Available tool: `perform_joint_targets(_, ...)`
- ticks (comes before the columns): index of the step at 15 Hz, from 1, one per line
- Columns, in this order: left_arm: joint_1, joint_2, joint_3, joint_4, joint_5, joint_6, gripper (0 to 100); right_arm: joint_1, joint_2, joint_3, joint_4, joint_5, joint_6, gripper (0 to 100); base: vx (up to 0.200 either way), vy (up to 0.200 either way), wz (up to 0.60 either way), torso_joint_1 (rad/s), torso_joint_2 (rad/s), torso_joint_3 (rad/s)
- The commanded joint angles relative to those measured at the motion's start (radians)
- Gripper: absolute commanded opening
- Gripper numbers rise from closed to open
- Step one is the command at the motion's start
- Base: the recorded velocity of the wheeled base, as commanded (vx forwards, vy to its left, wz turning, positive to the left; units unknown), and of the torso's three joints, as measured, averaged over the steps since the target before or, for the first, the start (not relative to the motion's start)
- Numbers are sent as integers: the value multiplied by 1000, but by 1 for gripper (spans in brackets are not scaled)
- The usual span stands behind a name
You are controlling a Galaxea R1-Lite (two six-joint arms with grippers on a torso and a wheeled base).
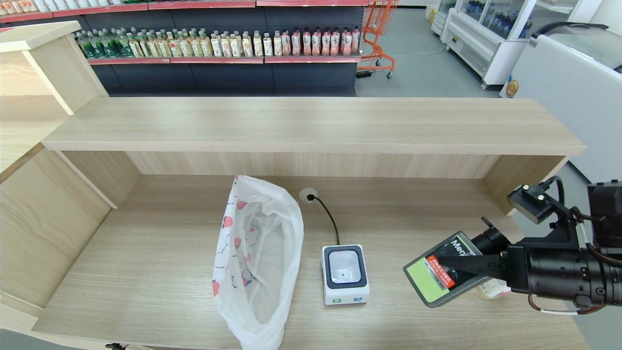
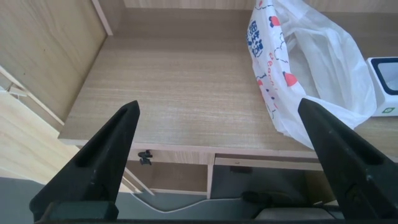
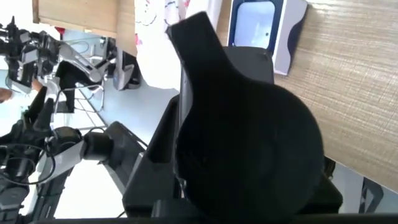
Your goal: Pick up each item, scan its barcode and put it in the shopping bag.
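Observation:
My right gripper (image 1: pixel 449 266) is shut on a flat dark packet (image 1: pixel 440 277) with a green and red label, held tilted above the counter just right of the barcode scanner (image 1: pixel 344 273). The same packet (image 3: pixel 205 124) fills the right wrist view as a dark shape, with the scanner (image 3: pixel 261 28) beyond it. The white shopping bag (image 1: pixel 257 262) with red prints lies open left of the scanner. My left gripper (image 2: pixel 217 155) is open, hovering off the counter's near edge, and the bag (image 2: pixel 305 68) lies ahead of it to one side.
The scanner's black cable (image 1: pixel 326 214) runs back to a grommet hole (image 1: pixel 308 195). A raised wooden ledge (image 1: pixel 311 124) spans the back and a side wall (image 1: pixel 43 218) closes the left. Something pale (image 1: pixel 493 289) lies under my right arm.

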Motion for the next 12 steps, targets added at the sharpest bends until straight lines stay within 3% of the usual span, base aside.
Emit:
perform_joint_targets(1,0,0,0,0,1,-1,100,8,8,-8,-2,-4,-1,0,0,200,0,-7,-7,7)
perform_joint_targets(5,0,0,1,0,1,-1,100,102,80,-57,-4,-185,-4,0,0,200,0,6,6,4)
perform_joint_targets(8,0,0,0,0,-1,1,100,138,218,-118,-33,-319,-3,0,0,0,0,0,0,0)
perform_joint_targets(12,0,0,0,0,-1,-1,100,145,388,-129,-183,-348,-6,0,0,0,0,0,0,0)
